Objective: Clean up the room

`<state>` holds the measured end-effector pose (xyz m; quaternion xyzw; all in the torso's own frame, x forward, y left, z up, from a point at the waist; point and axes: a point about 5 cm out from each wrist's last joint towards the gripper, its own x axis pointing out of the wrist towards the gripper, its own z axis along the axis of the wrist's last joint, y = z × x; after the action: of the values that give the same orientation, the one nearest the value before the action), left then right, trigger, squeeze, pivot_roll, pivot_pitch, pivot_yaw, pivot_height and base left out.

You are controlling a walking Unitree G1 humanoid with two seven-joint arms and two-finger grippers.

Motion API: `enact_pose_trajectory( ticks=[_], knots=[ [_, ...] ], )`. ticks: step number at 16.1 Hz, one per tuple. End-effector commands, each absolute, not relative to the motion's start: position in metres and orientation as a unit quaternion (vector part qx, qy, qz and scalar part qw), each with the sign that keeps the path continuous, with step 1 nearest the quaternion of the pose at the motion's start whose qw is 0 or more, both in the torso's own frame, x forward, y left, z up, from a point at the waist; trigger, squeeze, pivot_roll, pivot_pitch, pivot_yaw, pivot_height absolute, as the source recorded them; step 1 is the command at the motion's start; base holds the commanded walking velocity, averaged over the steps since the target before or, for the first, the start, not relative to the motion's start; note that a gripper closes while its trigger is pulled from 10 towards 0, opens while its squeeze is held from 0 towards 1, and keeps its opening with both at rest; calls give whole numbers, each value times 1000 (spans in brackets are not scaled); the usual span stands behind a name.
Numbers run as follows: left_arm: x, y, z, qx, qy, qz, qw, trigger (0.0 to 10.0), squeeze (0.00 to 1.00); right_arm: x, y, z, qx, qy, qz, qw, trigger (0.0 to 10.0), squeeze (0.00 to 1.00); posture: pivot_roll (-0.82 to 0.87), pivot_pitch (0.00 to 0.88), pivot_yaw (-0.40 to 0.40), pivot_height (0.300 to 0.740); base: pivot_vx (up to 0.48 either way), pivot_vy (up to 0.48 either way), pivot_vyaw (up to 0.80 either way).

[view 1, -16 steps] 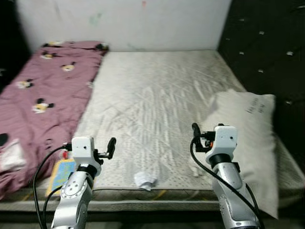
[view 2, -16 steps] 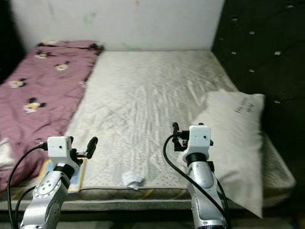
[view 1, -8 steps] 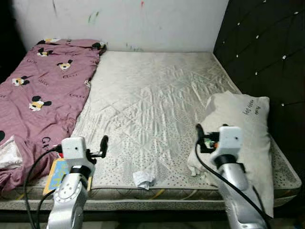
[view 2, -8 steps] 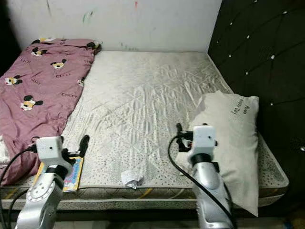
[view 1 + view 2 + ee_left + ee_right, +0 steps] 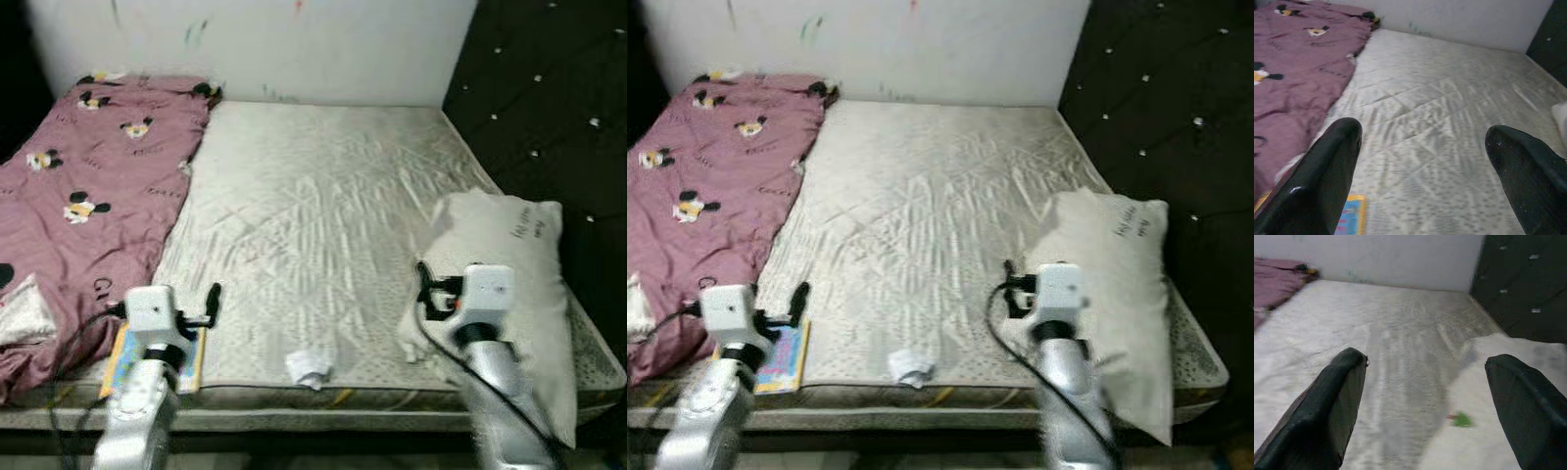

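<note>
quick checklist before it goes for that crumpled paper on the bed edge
1. Crumpled paper in view, lying free near the mattress's front edge: ok.
2. Left hand open and holding nothing: ok.
3. Right hand open and holding nothing: ok.
4. Either hand over the paper: not ok; both are held up on either side of it.
5. Nearby things apart from the paper: ok; the colourful booklet lies off to the left by the pink blanket, the pillow off to the right.
6. Picture sharp enough to aim: not ok; the head views are blurred.
</note>
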<state>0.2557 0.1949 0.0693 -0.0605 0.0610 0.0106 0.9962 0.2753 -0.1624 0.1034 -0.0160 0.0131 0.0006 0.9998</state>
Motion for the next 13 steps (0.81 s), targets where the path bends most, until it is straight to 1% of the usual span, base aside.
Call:
enact_pose_trajectory(
  ticks=[1,3,9,13],
  knots=[
    [259,190,74,-64,53,-2,997,10000,0,274,-170,107,-24,10,-12,1000,10000,0,-34,28,-17,740,0,480,0],
    [259,190,74,-64,54,-3,996,10000,0,274,-171,107,-24,10,-13,1000,10000,0,-34,28,-17,740,0,480,0],
    [260,193,74,-74,52,7,996,10000,0,275,-170,106,-25,14,-13,1000,10000,0,-34,25,-18,740,0,0,0],
    [260,193,74,-71,52,6,996,10000,0,276,-169,105,-25,14,-9,1000,10000,0,-30,19,-19,740,0,0,-555]
  ],
)
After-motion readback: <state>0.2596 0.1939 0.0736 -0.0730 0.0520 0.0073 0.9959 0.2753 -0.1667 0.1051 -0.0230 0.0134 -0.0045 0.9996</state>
